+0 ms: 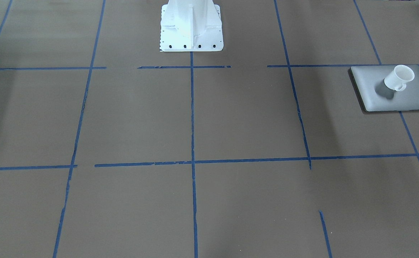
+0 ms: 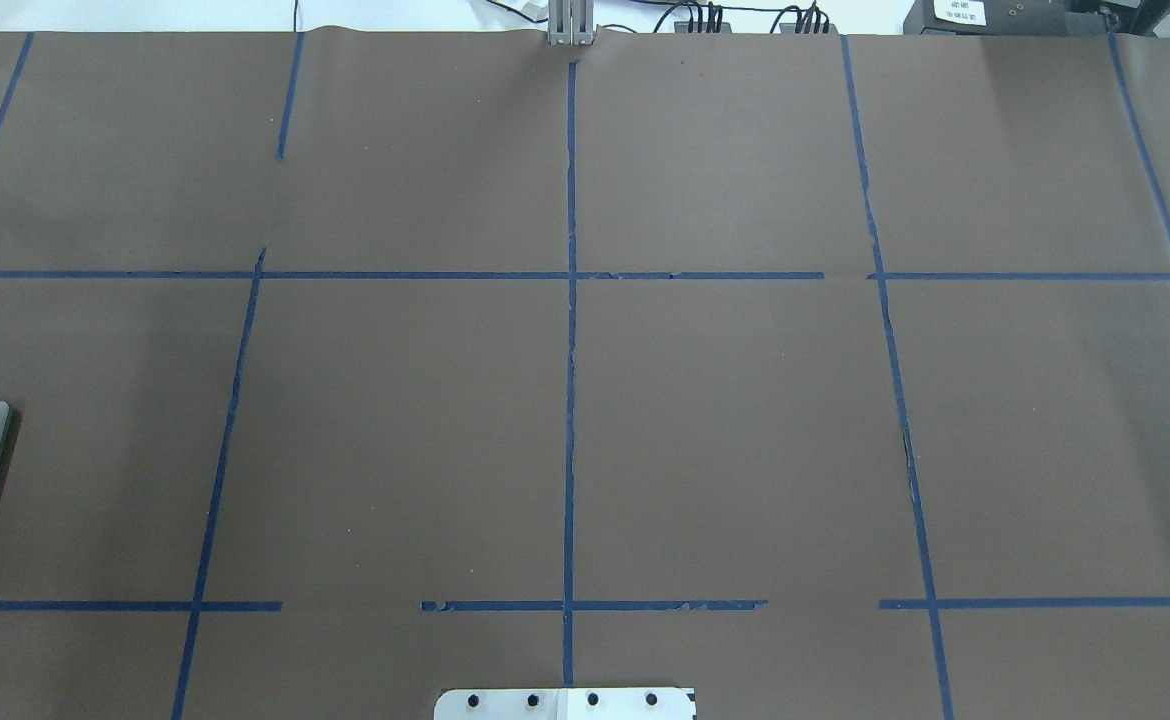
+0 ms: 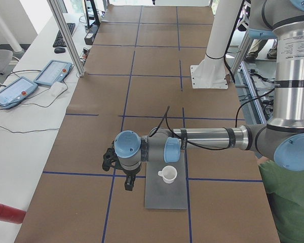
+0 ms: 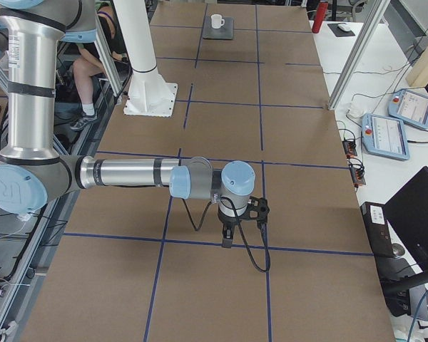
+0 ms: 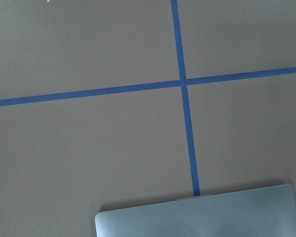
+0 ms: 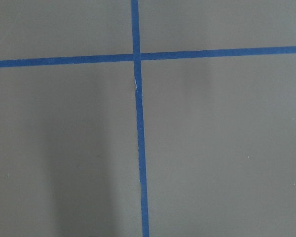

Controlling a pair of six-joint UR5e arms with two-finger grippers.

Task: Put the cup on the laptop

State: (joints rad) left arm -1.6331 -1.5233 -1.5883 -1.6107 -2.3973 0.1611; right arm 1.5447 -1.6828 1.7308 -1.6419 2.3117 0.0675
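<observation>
Brown taped table (image 1: 195,118): cup (image 1: 398,78) is standing upright on laptop (image 1: 410,102), upper right of the front view, so placement looks done. Left gripper (image 3: 127,183) is hanging beside the laptop, clear of the cup. Right gripper (image 4: 227,239) is idling mid-table. Whether either gripper is spread or closed, I cannot tell.

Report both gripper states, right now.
Left gripper: cannot be told; it shows only in a side view.
Right gripper: cannot be told; side view only.
The cup stands free on the laptop.

A robotics lab: a bench (image 3: 152,76) papered brown and gridded in blue tape (image 1: 192,114), a jointed robot arm (image 3: 207,137), a white pedestal (image 1: 191,28), teach pendants (image 3: 53,72) (touchscreens, red stop buttons) on a side desk (image 3: 20,131).
</observation>
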